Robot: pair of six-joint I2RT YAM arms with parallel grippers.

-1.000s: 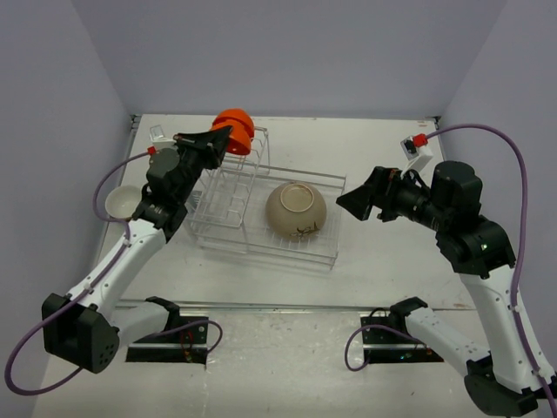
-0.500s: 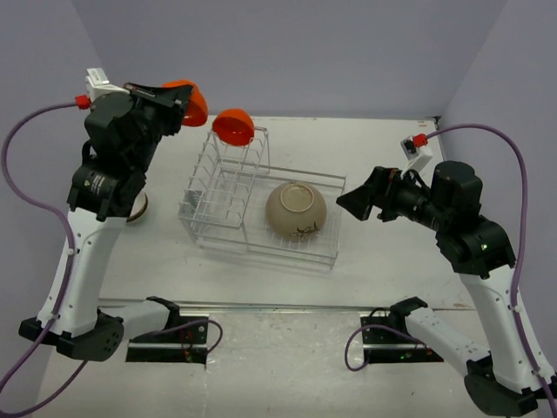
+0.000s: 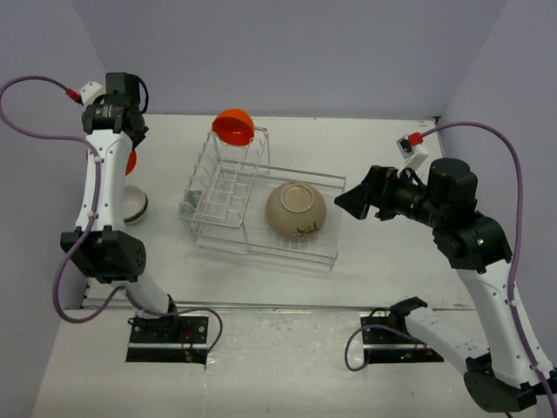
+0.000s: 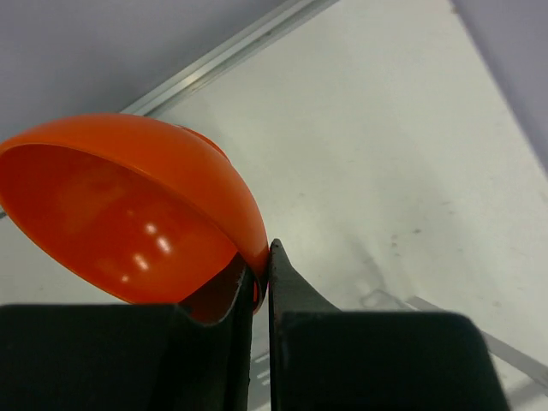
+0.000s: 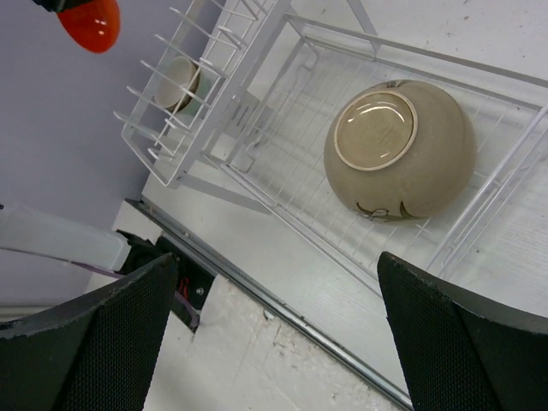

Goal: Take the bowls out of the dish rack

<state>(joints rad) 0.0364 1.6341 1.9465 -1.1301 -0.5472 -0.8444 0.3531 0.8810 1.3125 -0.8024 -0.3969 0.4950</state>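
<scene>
The left end effector [image 4: 261,267] is raised high at the upper left of the overhead view, well apart from the dish rack [image 3: 291,258]. Its two fingers are pressed almost together on the rim of an orange bowl [image 4: 128,205] — one finger inside the rim, the other outside. In the left wrist view that bowl fills the left half of the frame, tilted so its glossy hollow faces the lower left, with the pale tabletop [image 4: 411,145] behind it. From overhead only a sliver of it shows, beside the arm's white link.

Just below that sliver in the overhead view, a beige bowl [image 3: 135,205] sits upright on the tabletop, to the left of the rack and apart from it.

A second orange bowl [image 3: 233,128] rests tilted at the top of the rack's taller slotted section, at the end nearest the upper edge of the frame. The tan bowl [image 3: 296,211] lies upside down in the lower basket section, its pale foot ring facing up and its dark markings on the side toward the bottom of the frame. In the right wrist view it sits in the upper right, inside the basket wires.

The right end effector [image 3: 352,203] hovers at the right of the overhead view, near the basket end of the rack and pointed toward it — fingers spread wide, nothing between them.
</scene>
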